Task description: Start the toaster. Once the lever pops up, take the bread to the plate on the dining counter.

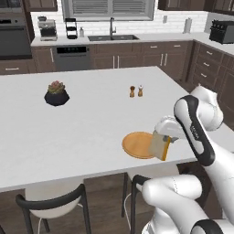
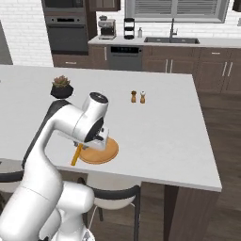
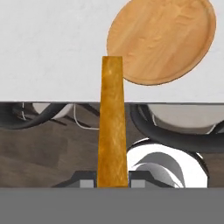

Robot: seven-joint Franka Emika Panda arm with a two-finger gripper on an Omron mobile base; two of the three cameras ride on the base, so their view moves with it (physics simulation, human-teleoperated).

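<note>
My gripper [image 1: 162, 135] is shut on the bread [image 1: 160, 147], a tan slice held on edge and hanging down. It hovers at the near edge of the white dining counter [image 1: 91, 123], right beside the round wooden plate [image 1: 135, 145]. In the hand view the bread [image 3: 113, 131] rises edge-on between my fingertips, with the plate [image 3: 162, 39] just beyond it, up and to the right. From the right, the bread [image 2: 75, 156] hangs at the plate's [image 2: 102, 153] left rim. The dark toaster [image 1: 222, 31] stands on the far back worktop; its lever is too small to see.
A potted succulent [image 1: 56, 93] and two small shakers [image 1: 136, 91] stand farther back on the counter. Dark stools [image 1: 55, 201] sit under the counter's near edge, one of them [image 2: 113, 197] just below the plate. Cabinets, a sink and an oven line the back wall.
</note>
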